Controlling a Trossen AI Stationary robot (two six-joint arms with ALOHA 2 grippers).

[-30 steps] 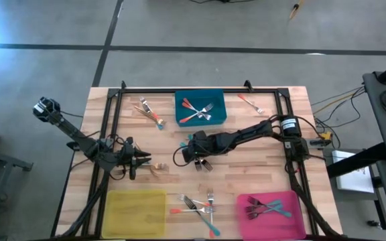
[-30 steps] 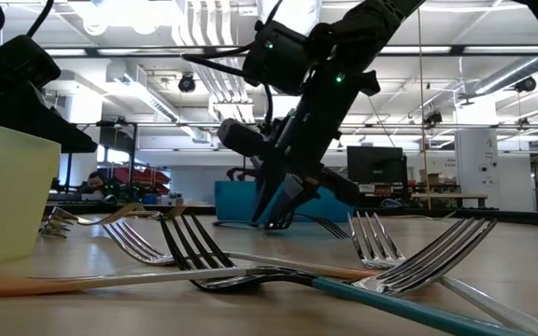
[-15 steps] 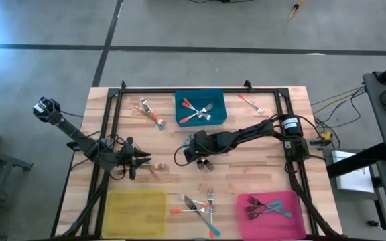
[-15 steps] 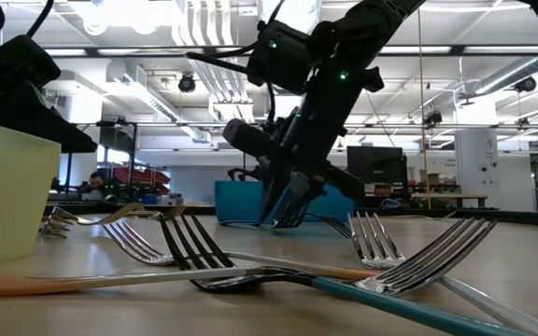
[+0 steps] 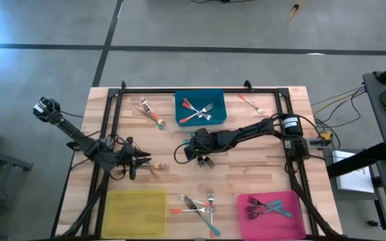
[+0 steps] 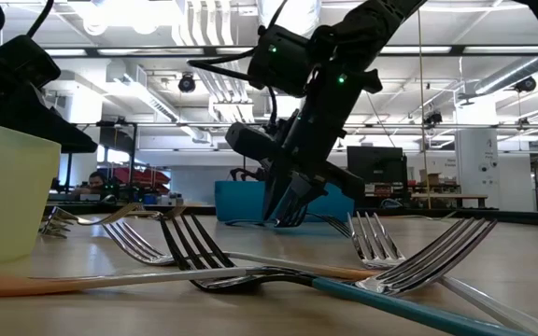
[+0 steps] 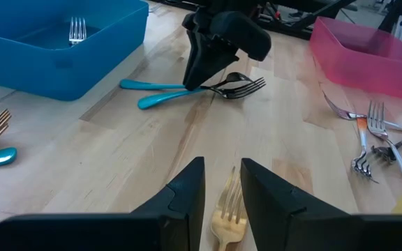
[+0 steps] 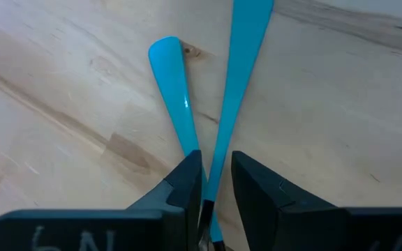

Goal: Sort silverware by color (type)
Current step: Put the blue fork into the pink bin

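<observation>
Jaws first, from your left: the left gripper (image 7: 222,183) hangs low over the tabletop (image 5: 260,171) near its left side with its jaws a narrow gap apart and nothing between them; a gold fork (image 7: 227,213) lies on the wood just under that gap. The right gripper (image 5: 204,159) is down at mid-table, its jaws slightly parted and straddling one of two teal-handled forks (image 7: 187,89), whose handles cross right at the fingertips.

Watch that crossing. If you close here, you may pinch both handles, or nudge the second fork askew and drag it along. Thin, slick handles lying flat on wood can also skid out of the jaws instead of lifting.

Bins, left to right: the yellow bin (image 5: 137,213) at the near left looks to hold nothing. The blue bin (image 5: 200,108) at the far edge holds red-orange-handled forks. The pink bin (image 5: 271,214) at the near right holds a small heap of forks, at least one teal-handled.

Loose silverware remains: a few pieces left of the blue bin, one fork (image 5: 250,104) to its right, and a tangle (image 5: 198,208) between the yellow and pink bins.
</observation>
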